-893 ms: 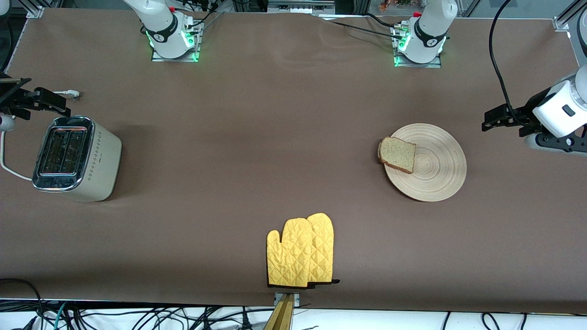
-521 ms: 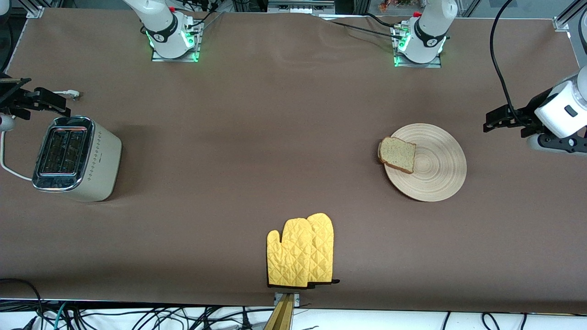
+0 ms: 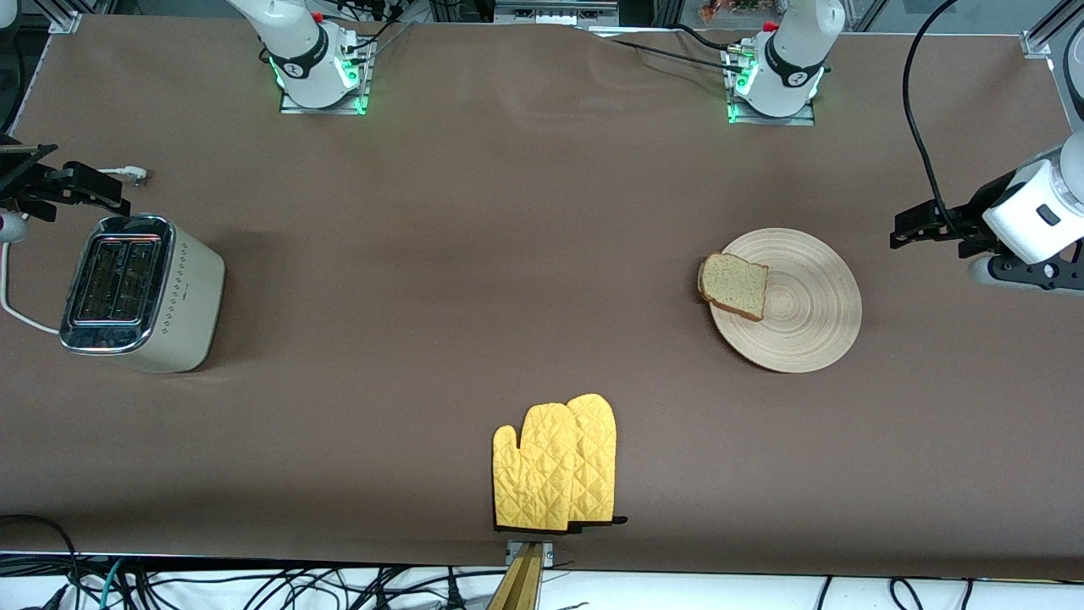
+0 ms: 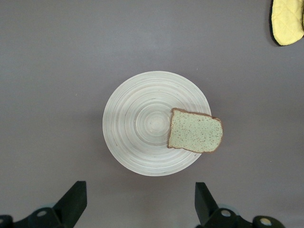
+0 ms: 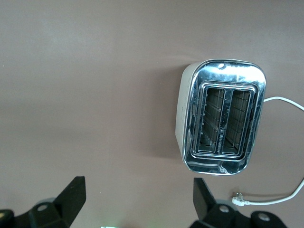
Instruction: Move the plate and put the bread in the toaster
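The round wooden plate (image 3: pixel 804 309) lies toward the left arm's end of the table. The bread (image 3: pixel 733 286) rests flat on the plate's rim on the side toward the toaster, overhanging a little. In the left wrist view the plate (image 4: pixel 137 123) and bread (image 4: pixel 195 130) lie below my left gripper (image 4: pixel 139 191), which is open and empty. That left gripper (image 3: pixel 923 222) hangs over the table beside the plate. The cream toaster (image 3: pixel 140 292) stands at the right arm's end, both slots empty. My right gripper (image 3: pixel 63 186) hovers beside the toaster (image 5: pixel 221 123); this right gripper (image 5: pixel 137 188) is open and empty.
A pair of yellow oven mitts (image 3: pixel 555 464) lies near the table's front edge, midway along it; one mitt (image 4: pixel 287 21) shows in the left wrist view. The toaster's white cord (image 5: pixel 285 102) and plug (image 5: pixel 240 199) trail on the table beside it.
The left arm's wrist has shifted slightly beside the plate. Plate, bread, toaster and right gripper have not moved.
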Robot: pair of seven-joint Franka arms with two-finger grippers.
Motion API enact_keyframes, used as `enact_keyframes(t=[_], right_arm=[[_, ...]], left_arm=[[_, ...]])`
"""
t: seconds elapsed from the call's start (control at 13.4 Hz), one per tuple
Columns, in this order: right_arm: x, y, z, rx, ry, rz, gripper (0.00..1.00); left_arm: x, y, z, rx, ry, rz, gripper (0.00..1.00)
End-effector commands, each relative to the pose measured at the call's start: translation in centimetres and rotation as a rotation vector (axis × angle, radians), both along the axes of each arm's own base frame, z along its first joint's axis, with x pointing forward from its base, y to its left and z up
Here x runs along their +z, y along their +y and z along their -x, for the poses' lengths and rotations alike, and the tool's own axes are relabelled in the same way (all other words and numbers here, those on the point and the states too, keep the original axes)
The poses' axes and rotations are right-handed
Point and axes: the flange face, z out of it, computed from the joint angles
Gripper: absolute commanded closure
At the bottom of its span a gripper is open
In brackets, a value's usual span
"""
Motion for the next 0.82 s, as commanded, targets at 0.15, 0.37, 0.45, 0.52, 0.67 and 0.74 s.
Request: enact_keyframes(t=[0.15,0.37,0.45,0.52,0.67,0.74], right_arm=[[0.33,-0.14,-0.04,-0.007,-0.007,0.004,0.0],[0.32,-0.14,-0.02,-0.015,-0.006,0.005,0.0],[0.32,-0.14,-0.02,-0.016,-0.006,0.005,0.0],[0.32,-0.13,-0.02,-0.015,-0.006,0.003,0.0],[0.32,-0.14,-0.02,-0.016,-0.006,0.005,0.0],[0.32,-0.13,-0.02,-0.016,-0.006,0.003,0.0]], left_arm=[[0.65,0.0,-0.33,0.008,-0.012,-0.007,0.0],[0.74,-0.18,-0.3,0.007,-0.013,-0.007,0.0],[0.74,-0.18,-0.3,0.007,-0.013,-0.007,0.0],[0.74,-0.2,-0.3,0.007,-0.013,-0.005,0.0],[0.83,-0.2,-0.26,0.007,-0.015,-0.005,0.0],[0.82,-0.2,-0.24,0.007,-0.013,-0.005,0.0]])
